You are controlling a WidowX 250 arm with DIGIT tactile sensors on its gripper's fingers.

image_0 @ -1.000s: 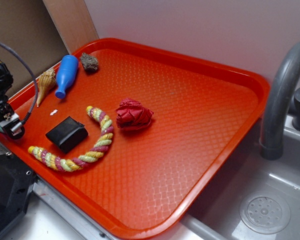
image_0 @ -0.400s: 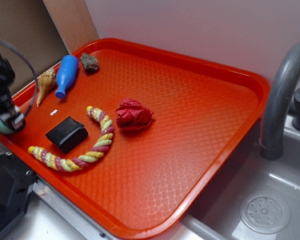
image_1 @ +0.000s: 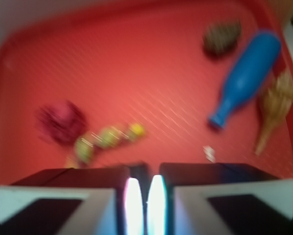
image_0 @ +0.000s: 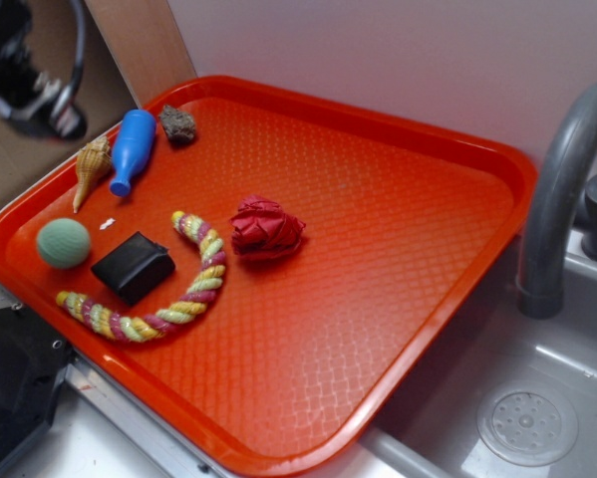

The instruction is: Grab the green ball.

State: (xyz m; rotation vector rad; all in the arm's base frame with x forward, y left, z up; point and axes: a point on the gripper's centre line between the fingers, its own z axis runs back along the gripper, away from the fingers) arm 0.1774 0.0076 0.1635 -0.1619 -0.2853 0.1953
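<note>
Exterior: orange tray [image_0: 457,149] holding green ball [image_0: 63,243], black block [image_0: 133,266], rope [image_0: 193,289]; gripper [image_1: 141,200] apparently nearly closed, empty

A red tray [image_0: 428,139] carries a blue bottle [image_0: 133,147] lying beside a seashell [image_0: 91,167], a grey rock [image_0: 177,123] at the far edge, a red ball [image_0: 266,228], a black block [image_0: 133,265] and a curved striped rope [image_0: 168,294]. A grey faucet [image_0: 562,189] stands over the sink [image_0: 537,398].
</note>
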